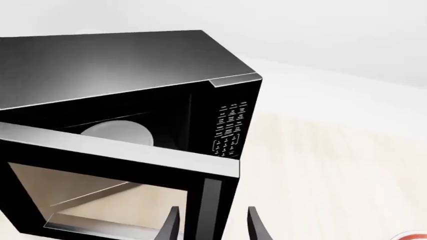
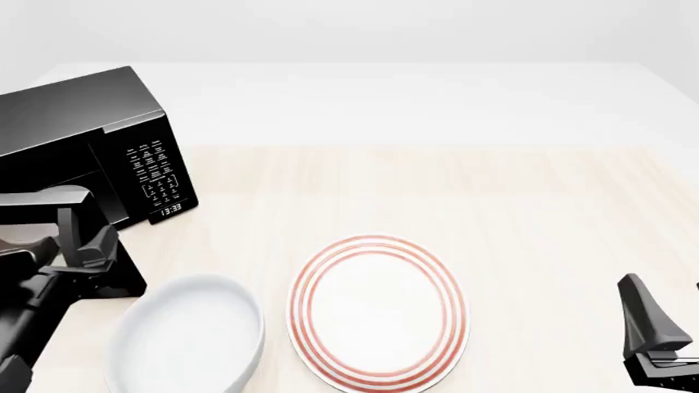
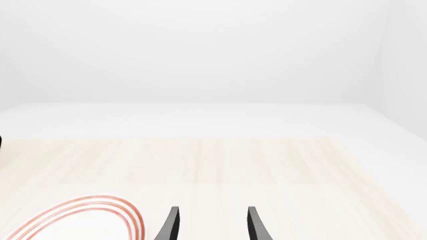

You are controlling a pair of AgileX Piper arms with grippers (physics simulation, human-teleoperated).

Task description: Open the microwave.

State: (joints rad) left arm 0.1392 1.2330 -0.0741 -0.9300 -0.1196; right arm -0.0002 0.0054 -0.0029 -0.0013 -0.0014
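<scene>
The microwave (image 2: 98, 139) is seen at the tabletop's (image 2: 525, 205) far left, door (image 1: 120, 175) swung partly ajar — its edge is straddled by the spread left claw (image 1: 212, 227). The right claw (image 3: 212, 225) is held open — nothing gripped.

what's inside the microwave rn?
With the door ajar, the left wrist view shows a white round turntable inside the microwave. The cavity's left and lower parts are covered by the door; nothing else is visible.
</scene>
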